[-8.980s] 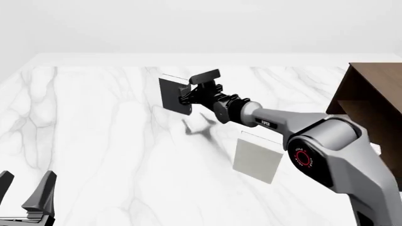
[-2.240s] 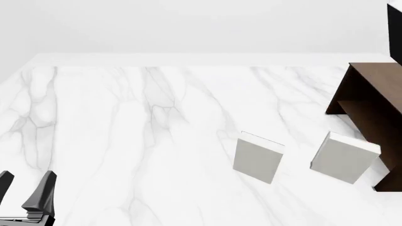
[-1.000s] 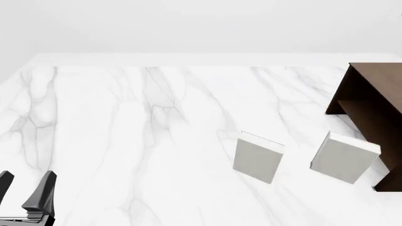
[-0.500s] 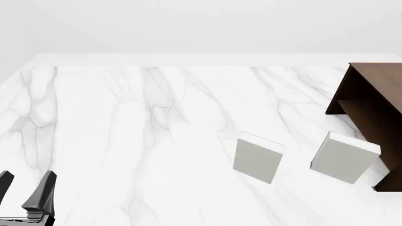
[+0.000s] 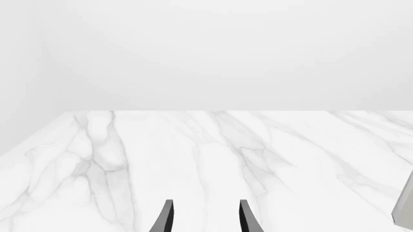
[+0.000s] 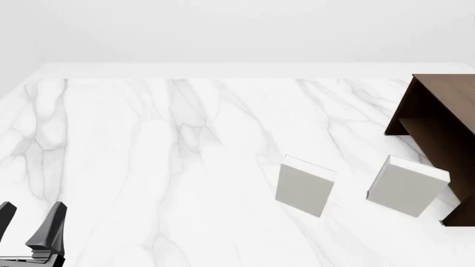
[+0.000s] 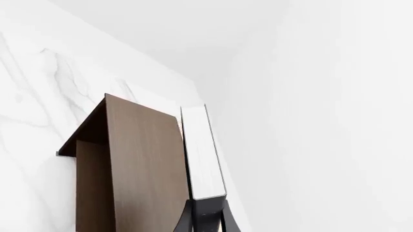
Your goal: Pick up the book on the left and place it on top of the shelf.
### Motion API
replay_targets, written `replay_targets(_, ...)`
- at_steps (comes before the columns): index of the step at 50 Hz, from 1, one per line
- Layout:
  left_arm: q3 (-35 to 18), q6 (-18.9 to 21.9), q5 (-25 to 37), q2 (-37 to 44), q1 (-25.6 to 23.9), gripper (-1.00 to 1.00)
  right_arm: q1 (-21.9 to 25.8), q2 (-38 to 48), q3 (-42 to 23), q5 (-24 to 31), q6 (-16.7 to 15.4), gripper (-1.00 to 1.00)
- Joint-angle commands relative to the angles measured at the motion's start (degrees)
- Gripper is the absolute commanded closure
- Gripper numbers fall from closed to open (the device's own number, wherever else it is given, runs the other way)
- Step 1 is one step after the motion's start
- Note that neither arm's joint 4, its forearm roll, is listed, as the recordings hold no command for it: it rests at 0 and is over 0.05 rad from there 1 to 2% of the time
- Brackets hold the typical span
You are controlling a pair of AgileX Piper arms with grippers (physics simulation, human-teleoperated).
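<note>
The book (image 7: 201,150) shows only in the right wrist view, as a white page edge between thin dark covers. My right gripper (image 7: 205,220) is shut on its near end. It stands on edge right beside the flat top of the dark brown shelf (image 7: 142,164); whether they touch I cannot tell. In the front view the shelf (image 6: 438,111) stands at the right edge, with no sign of the book or the right arm. My left gripper (image 6: 28,222) rests open at the near left corner, its fingers (image 5: 165,218) apart with nothing between them.
Two light grey books stand on the marble table (image 6: 148,156): one (image 6: 303,186) near the middle, the other (image 6: 406,186) just in front of the shelf. An edge of a grey book (image 5: 405,208) shows in the left wrist view.
Since the earliest frame the right arm has lifted the dark book from mid-table and carried it out of the front view to the right. Nothing has moved over the last second.
</note>
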Motion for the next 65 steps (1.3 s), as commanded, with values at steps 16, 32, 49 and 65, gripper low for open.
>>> replay_targets(16, 0.0, 0.0, 0.0, 0.0, 0.0, -1.0, -2.5, 5.5, -1.6, -4.8, -0.3, 1.0)
replay_targets(32, 0.0, 0.0, 0.0, 0.0, 0.0, -1.0, -3.6, 7.9, -1.9, -6.5, -1.0, 1.0)
replay_targets(49, 0.0, 0.0, 0.0, 0.0, 0.0, -1.0, -3.4, 11.2, -2.7, -8.5, -1.2, 1.0)
replay_targets(65, 0.0, 0.0, 0.0, 0.0, 0.0, -1.0, -3.7, 14.2, -3.3, -9.9, -1.5, 1.0)
